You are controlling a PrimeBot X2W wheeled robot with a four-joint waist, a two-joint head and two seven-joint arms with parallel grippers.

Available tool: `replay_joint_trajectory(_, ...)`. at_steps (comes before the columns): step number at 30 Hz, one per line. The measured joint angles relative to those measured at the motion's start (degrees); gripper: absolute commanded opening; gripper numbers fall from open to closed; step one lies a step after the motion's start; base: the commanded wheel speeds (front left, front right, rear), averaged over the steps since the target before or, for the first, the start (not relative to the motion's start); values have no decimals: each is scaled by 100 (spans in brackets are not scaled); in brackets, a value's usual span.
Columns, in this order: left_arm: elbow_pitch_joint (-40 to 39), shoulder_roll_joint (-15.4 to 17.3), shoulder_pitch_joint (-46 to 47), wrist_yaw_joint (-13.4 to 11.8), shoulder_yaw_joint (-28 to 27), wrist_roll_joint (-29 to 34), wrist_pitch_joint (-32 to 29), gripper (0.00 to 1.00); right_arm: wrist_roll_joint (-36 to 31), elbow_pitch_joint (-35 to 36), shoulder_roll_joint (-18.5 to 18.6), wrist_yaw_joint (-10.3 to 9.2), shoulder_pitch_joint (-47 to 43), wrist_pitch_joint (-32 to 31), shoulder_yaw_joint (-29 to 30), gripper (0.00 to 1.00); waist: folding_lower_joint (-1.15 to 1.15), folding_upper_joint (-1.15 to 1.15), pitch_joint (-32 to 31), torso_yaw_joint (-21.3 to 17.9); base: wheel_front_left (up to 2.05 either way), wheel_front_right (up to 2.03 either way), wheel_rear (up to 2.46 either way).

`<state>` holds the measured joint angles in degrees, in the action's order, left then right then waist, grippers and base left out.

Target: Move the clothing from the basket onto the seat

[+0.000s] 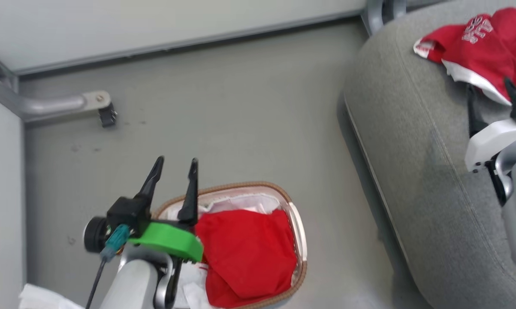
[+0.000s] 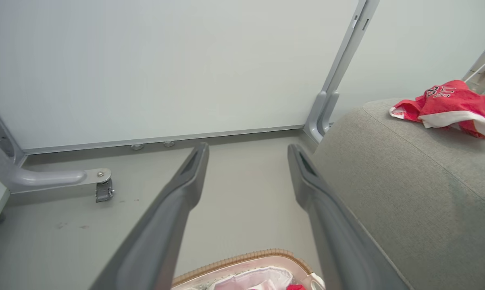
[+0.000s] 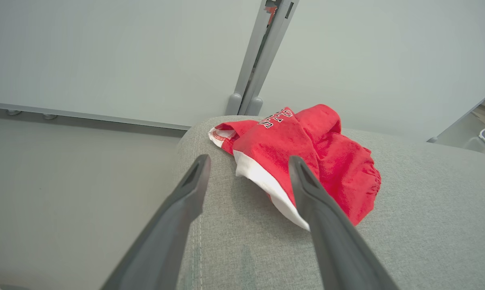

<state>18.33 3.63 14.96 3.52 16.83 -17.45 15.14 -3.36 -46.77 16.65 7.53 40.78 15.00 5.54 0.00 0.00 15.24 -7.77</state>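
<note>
Head view: left gripper (image 1: 176, 161) spread, empty, above basket (image 1: 249, 185) holding red garment (image 1: 247, 253). Right gripper (image 3: 249, 161) spread, empty; jersey (image 3: 278, 141) just ahead on seat (image 3: 427, 209).

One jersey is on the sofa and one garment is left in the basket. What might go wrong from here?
1. The jersey lies near the sofa's rounded end, with the open right gripper close by. A brush while pulling away might drag it off.
2. The red garment sits against the white liner in the basket. The open left gripper above it might pinch the liner too and lift or tip the basket.
</note>
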Motion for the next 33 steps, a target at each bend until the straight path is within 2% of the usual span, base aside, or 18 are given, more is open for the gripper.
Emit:
replay_joint_trajectory(8,-80,7,-725,-162,-762,2,1,100,205,677,-586,0,-595,0,102,100,0,0,-778,304,0,0,0)
replay_joint_trajectory(16,-134,-27,-1241,-113,-995,48,2,100,322,1351,-1300,0,-1511,0,79,100,0,0,-1275,675,0,0,0)
replay_joint_trajectory(20,-146,-36,-1404,-91,-1045,93,2,100,425,1651,-1377,0,-2013,1,-119,100,0,0,-1414,813,0,0,0)
replay_joint_trajectory(25,-89,-56,-1599,-43,-959,96,2,100,1014,1880,-1384,0,-2599,0,-302,100,0,0,-1566,928,0,0,0)
replay_joint_trajectory(33,-22,-66,-1675,-32,-900,76,2,100,1248,2280,-1385,0,-3260,0,-458,100,0,0,-1696,969,0,0,0)
